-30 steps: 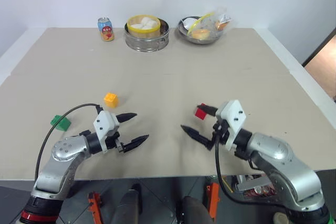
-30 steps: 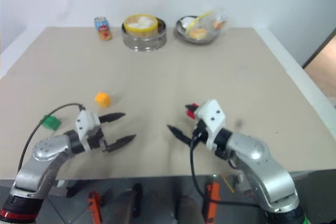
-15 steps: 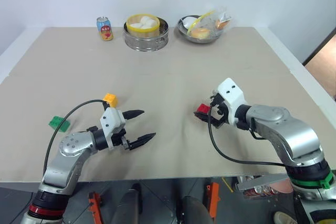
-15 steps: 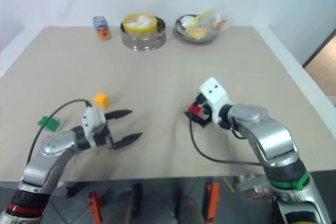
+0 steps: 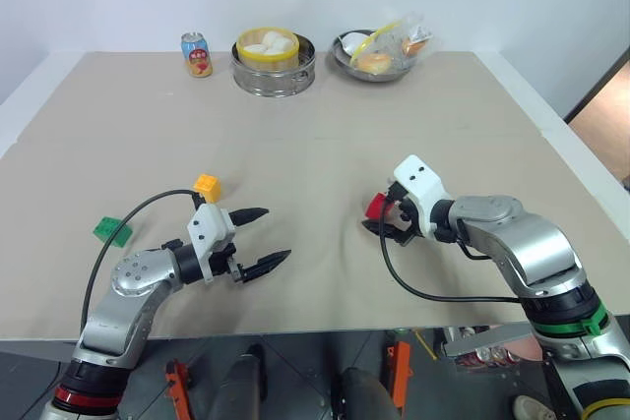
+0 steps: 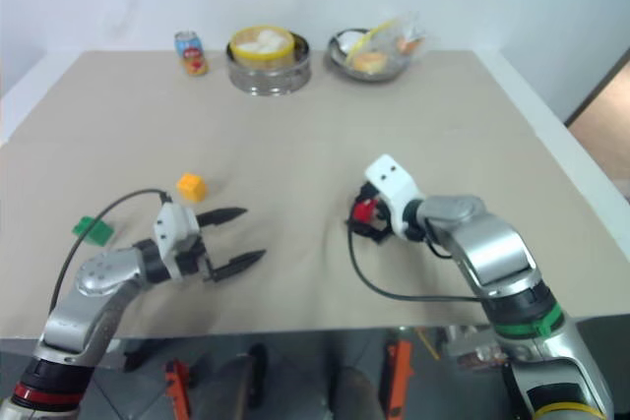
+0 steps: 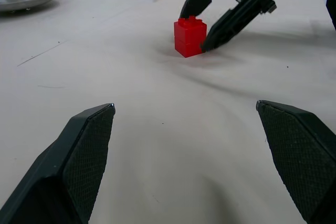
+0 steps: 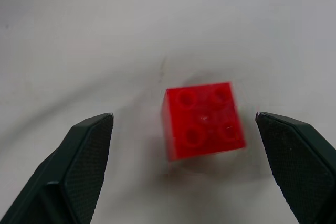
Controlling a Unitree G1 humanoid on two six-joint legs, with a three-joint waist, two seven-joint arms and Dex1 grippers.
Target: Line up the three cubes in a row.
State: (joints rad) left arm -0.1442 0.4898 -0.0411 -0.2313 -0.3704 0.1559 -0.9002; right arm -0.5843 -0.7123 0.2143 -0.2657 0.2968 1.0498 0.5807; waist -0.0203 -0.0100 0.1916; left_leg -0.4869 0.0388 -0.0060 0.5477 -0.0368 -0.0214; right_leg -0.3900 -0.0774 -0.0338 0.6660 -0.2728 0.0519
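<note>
The red cube [image 5: 375,206] sits on the beige table [image 5: 325,135], right of centre. My right gripper [image 5: 378,220] is tilted down over it and open, one finger on each side of the cube [image 8: 205,119], with gaps showing on both sides. The left wrist view shows those black fingers [image 7: 231,17] straddling the red cube [image 7: 189,36]. The yellow-orange cube [image 5: 207,185] lies left of centre, and the green cube [image 5: 112,230] is further left and nearer me. My left gripper [image 5: 277,233] hovers open and empty just in front of the yellow-orange cube, pointing right.
At the table's far edge stand a soda can [image 5: 197,54], a metal steamer [image 5: 275,64] with buns and a metal bowl [image 5: 377,56] of food. A black cable [image 5: 138,213] loops from my left wrist. The table's front edge [image 5: 315,330] runs just below both arms.
My right gripper has moved forward and tipped downward, so its open fingers now sit around the red cube. The left arm has stayed where it was.
</note>
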